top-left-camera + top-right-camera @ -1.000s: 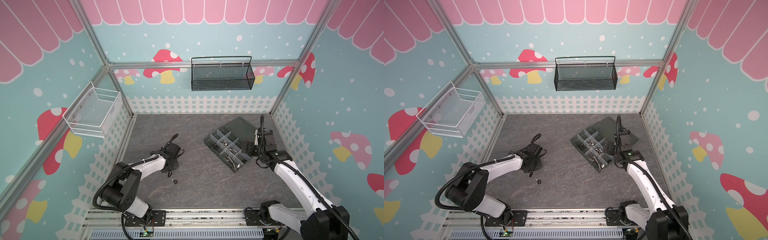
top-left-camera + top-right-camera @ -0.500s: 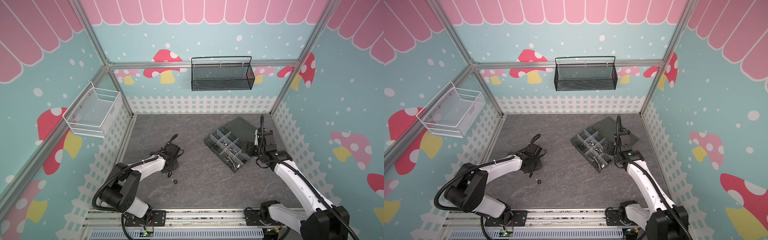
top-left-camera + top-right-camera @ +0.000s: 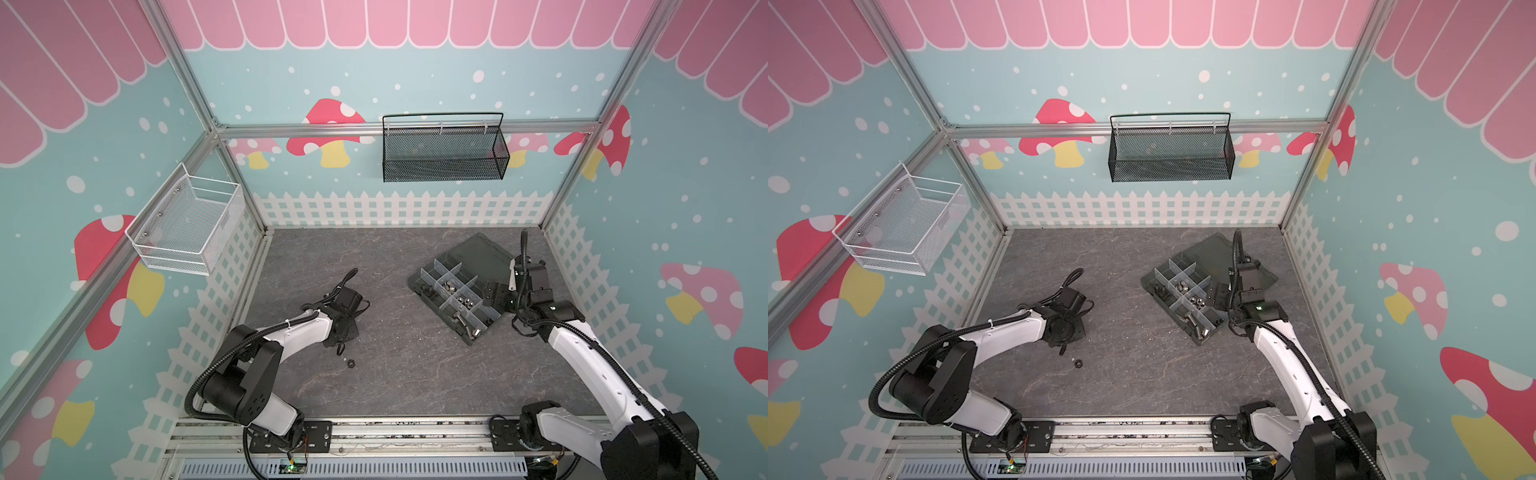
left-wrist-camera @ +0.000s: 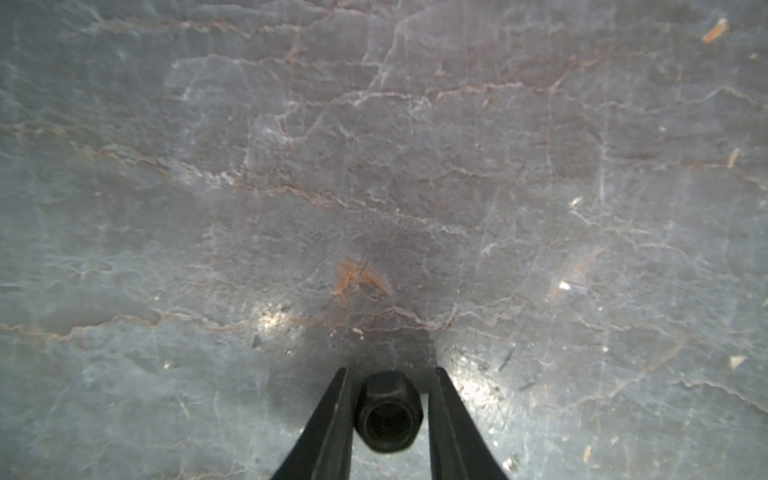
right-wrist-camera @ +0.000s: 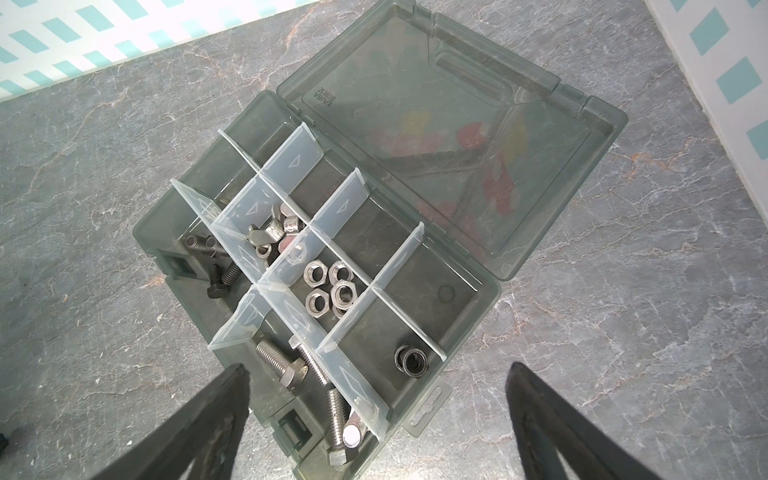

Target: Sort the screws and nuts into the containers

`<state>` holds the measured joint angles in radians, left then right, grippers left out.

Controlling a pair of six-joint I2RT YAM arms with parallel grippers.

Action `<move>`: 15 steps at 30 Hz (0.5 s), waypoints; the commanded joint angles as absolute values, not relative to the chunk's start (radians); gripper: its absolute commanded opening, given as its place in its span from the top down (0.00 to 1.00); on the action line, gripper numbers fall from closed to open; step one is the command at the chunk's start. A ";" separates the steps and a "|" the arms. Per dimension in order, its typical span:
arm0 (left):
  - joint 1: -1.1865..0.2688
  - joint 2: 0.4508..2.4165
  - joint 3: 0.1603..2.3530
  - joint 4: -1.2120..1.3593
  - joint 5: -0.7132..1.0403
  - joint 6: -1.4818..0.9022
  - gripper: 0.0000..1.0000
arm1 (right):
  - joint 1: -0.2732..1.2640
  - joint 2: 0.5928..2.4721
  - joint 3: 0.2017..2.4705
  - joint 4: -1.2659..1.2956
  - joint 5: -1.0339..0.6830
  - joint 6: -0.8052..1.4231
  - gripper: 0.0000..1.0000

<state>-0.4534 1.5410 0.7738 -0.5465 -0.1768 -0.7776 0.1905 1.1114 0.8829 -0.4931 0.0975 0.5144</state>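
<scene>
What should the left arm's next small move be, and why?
Probably snug the left gripper onto the black nut sitting between its fingers: slivers of gap seem to show beside it, so the grip looks unsure. Carrying it to the organizer box, where black nuts already lie, comes after.

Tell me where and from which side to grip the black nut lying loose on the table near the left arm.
Take the black nut across its outer sides, one finger on each side of the ring, coming straight from above. It seems to lie flat on the table, hole upward, so it is too low for a sideways approach. Its flat faces are too small to see.
</scene>
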 commanded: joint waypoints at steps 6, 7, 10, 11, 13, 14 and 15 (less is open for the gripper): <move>-0.467 1.597 0.745 -0.684 -0.140 -0.809 0.67 | 0.189 1.119 0.868 -0.486 0.104 0.523 0.02; -0.467 1.601 0.746 -0.685 -0.143 -0.808 0.67 | 0.189 1.120 0.868 -0.488 0.104 0.523 0.02; -0.467 1.611 0.754 -0.684 -0.154 -0.807 0.68 | 0.189 1.118 0.865 -0.488 0.107 0.522 0.02; -0.467 1.614 0.756 -0.684 -0.157 -0.807 0.68 | 0.188 1.117 0.863 -0.489 0.109 0.521 0.02; -0.466 1.624 0.765 -0.684 -0.163 -0.803 0.68 | 0.187 1.114 0.860 -0.489 0.112 0.522 0.03; -0.466 1.630 0.771 -0.683 -0.164 -0.799 0.68 | 0.188 1.113 0.860 -0.489 0.112 0.522 0.02; -0.466 1.634 0.775 -0.684 -0.164 -0.798 0.68 | 0.187 1.114 0.860 -0.490 0.114 0.523 0.02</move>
<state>-0.4625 1.5688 0.8074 -0.5964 -0.1871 -0.7818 0.1905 1.1130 0.8768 -0.4934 0.0994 0.5140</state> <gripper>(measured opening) 0.322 0.976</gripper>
